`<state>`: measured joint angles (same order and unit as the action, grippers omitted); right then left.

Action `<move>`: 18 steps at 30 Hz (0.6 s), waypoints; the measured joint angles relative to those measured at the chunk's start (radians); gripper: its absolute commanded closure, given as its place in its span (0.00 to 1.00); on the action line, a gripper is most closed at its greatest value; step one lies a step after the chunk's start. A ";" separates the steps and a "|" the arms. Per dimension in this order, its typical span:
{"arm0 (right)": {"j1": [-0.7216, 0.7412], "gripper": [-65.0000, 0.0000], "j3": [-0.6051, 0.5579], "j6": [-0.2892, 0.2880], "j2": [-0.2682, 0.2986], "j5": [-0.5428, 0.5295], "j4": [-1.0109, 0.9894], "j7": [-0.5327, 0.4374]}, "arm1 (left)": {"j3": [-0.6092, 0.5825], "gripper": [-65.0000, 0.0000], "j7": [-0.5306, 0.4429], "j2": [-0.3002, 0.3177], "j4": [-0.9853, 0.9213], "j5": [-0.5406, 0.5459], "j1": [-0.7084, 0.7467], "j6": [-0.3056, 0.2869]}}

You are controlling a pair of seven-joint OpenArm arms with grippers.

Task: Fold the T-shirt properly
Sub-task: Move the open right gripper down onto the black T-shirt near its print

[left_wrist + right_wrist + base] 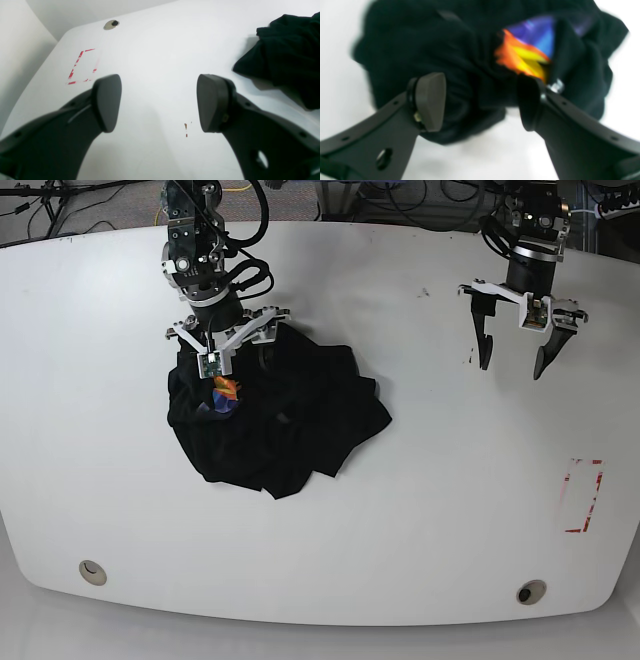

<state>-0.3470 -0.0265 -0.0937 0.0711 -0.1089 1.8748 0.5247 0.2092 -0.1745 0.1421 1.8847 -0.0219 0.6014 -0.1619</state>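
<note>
Black fabric, the T-shirt (pixel 275 420), lies crumpled left of centre on the white table (pixel 420 520), its orange, yellow and blue print (pixel 527 53) showing. The right gripper (pixel 480 102) sits at the heap's upper left edge, jaws wide, holding nothing. At upper right, the left gripper (pixel 512 360) hangs partly open over bare table, well apart from the shirt.

Bright, even overhead light washes the white surface (pixel 420 510), shadows soft beneath things. The right wrist view is smeared with blur; the others stay sharp.
</note>
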 measured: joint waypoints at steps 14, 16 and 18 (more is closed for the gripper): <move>0.041 0.64 -0.014 -0.008 -0.009 0.000 -0.028 0.011 | 0.011 0.32 -0.002 0.000 -0.001 -0.005 -0.001 0.001; 0.035 0.62 -0.010 -0.006 -0.012 0.001 -0.024 0.011 | 0.012 0.32 -0.002 -0.001 -0.001 -0.005 -0.003 0.001; 0.033 0.62 -0.010 -0.003 -0.013 0.001 -0.024 0.011 | 0.013 0.32 -0.002 -0.003 -0.001 -0.004 -0.006 0.000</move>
<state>-0.3141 -0.0360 -0.0967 0.0586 -0.1081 1.8511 0.5354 0.2226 -0.1768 0.1394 1.8839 -0.0261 0.5953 -0.1619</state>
